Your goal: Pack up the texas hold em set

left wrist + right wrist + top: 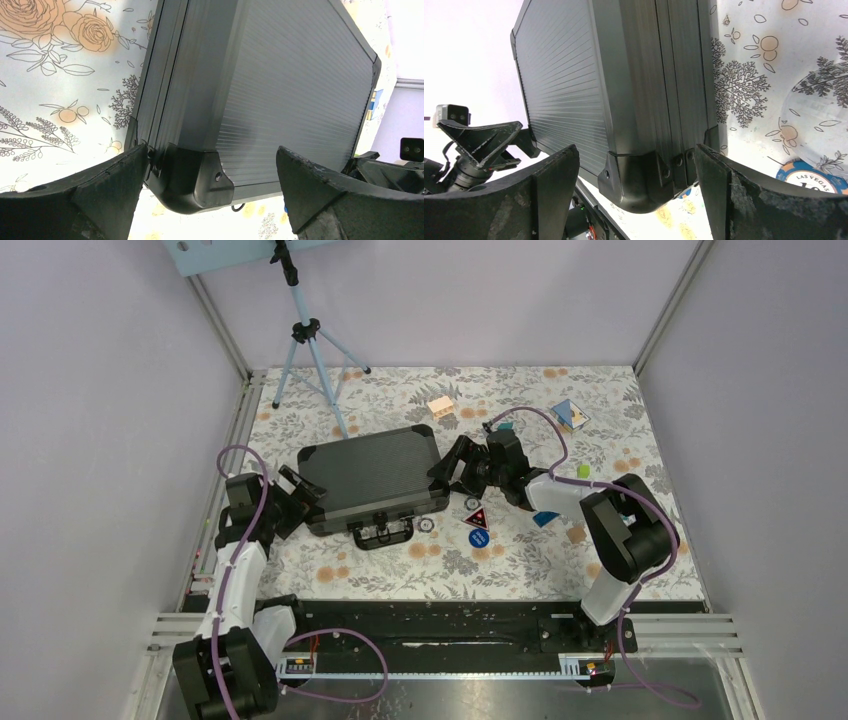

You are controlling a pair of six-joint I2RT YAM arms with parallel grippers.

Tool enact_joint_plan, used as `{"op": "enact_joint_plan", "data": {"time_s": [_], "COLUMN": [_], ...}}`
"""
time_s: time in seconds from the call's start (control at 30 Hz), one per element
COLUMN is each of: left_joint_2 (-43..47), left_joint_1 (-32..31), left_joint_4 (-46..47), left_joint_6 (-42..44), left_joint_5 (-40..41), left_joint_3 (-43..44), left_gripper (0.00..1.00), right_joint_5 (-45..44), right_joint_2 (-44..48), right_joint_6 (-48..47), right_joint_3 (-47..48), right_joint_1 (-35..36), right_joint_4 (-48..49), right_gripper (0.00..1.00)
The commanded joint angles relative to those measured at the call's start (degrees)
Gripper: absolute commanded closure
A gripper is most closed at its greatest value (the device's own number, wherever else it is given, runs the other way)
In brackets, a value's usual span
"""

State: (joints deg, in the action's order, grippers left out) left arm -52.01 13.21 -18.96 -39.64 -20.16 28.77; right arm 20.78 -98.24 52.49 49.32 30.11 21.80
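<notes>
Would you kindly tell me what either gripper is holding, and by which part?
Nothing is gripped: the left gripper and right gripper both stand open, each straddling a corner of the closed briefcase without clamping it.

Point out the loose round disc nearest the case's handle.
The pale disc just right of the handle; the blue disc and the dark disc lie farther right.

Top view high, looking down; wrist views close, facing opposite briefcase [372,480] corners; briefcase shared.
</notes>
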Motion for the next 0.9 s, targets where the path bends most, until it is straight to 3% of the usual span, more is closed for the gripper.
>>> {"op": "enact_joint_plan", "data": {"time_s": [0.0,0.87], "left_joint_2": [0.69,0.88], "left_joint_1": [0.23,0.12], "left_joint_4": [-1.01,3.87], "left_joint_6": [1.03,0.70], "left_joint_5": [-1.60,-17.08], "left_joint_3": [2.15,5.42], "left_gripper": [0.01,0.01], "right_joint_5": [2.38,4.07], "right_joint_2": [-0.12,5.78], "right_joint_6": [1.46,3.76], "right_joint_3": [0.97,5.07], "right_joint_1": [0.34,4.02], "right_joint_4": [3.64,-0.38], "right_gripper": [0.10,0.14]}}
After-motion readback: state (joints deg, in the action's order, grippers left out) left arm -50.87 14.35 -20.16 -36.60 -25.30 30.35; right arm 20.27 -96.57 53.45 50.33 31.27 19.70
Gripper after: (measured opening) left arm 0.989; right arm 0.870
